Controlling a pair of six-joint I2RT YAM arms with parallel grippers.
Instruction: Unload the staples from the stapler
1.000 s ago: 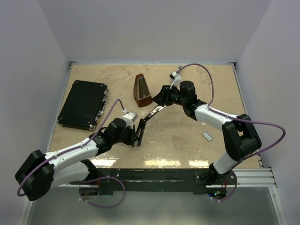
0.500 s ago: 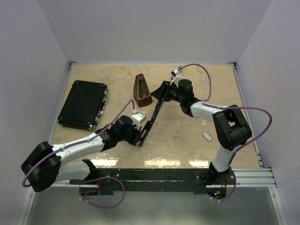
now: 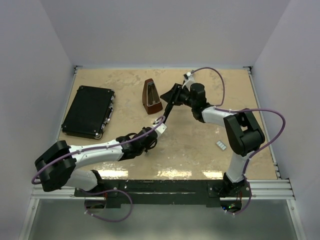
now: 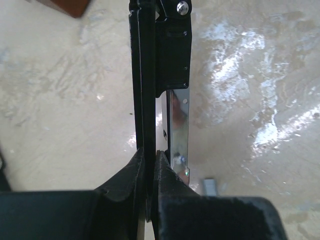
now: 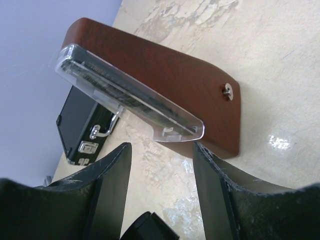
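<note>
The black stapler (image 3: 168, 111) stands slanted between my two grippers, lower end near me, upper end by the metronome. In the left wrist view it shows as a thin black bar (image 4: 144, 85) with a silver metal channel (image 4: 177, 125) beside it. My left gripper (image 3: 155, 135) (image 4: 149, 156) is shut on the black bar at its lower end. My right gripper (image 3: 173, 96) (image 5: 161, 165) is open at the upper end; a black tip (image 5: 150, 227) shows low between its fingers, untouched. A small grey staples strip (image 3: 221, 145) lies on the table at the right.
The brown metronome (image 3: 152, 97) (image 5: 165, 85) lies just left of the right gripper. The flat black case (image 3: 89, 111) (image 5: 82, 127) is at the far left. A small grey piece (image 4: 210, 186) lies on the table right of my left fingers.
The stapler went from a bent V to one straight slanted line. My left wrist has turned and reached further right. My right gripper has drawn back toward the metronome.
</note>
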